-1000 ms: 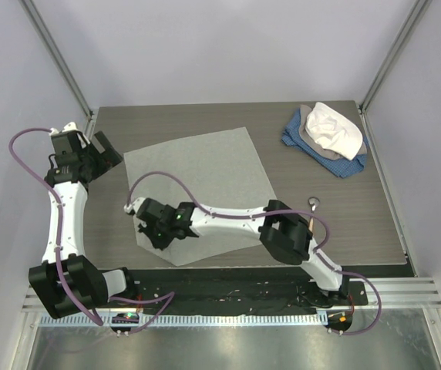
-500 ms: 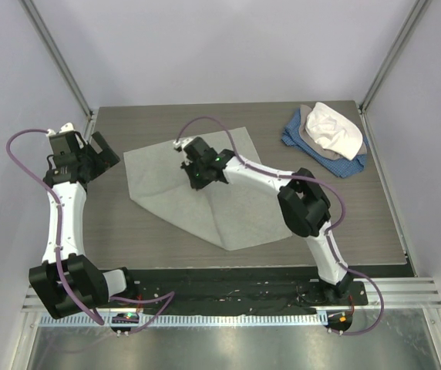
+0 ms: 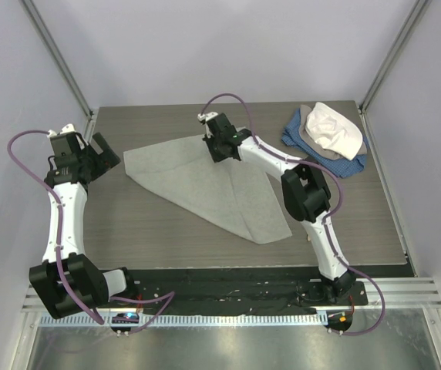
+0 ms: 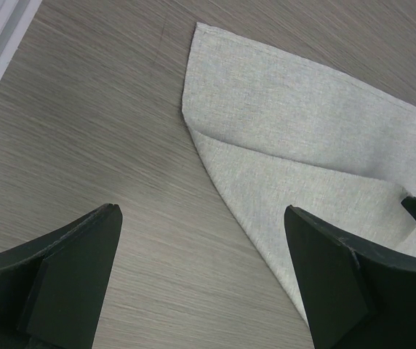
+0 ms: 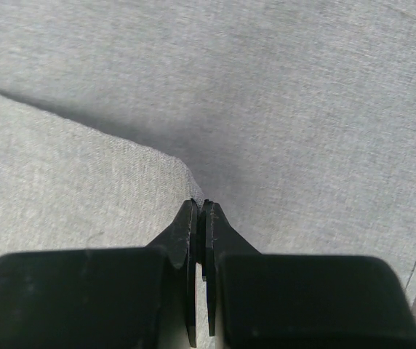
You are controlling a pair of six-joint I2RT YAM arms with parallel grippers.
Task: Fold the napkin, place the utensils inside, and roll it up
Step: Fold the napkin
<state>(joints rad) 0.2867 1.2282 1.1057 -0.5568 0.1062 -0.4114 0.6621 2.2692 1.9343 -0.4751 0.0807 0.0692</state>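
At upper centre of top view, pinching folded-over napkin [image 3: 209,189] corner in pressed-together right gripper [image 3: 220,149], triangle of cloth lying below it toward lower right, long fold edge running upper-left to lower-right, with spread, empty left gripper [image 3: 108,150] near left tip.

The top view looks steeply down from high behind the rig, taking in the whole table [image 3: 166,231]. The left wrist view looks past its fingers [image 4: 62,283] at the napkin [image 4: 288,123] from a little way off, while the right wrist view sits close over that same cloth, seen in all three.
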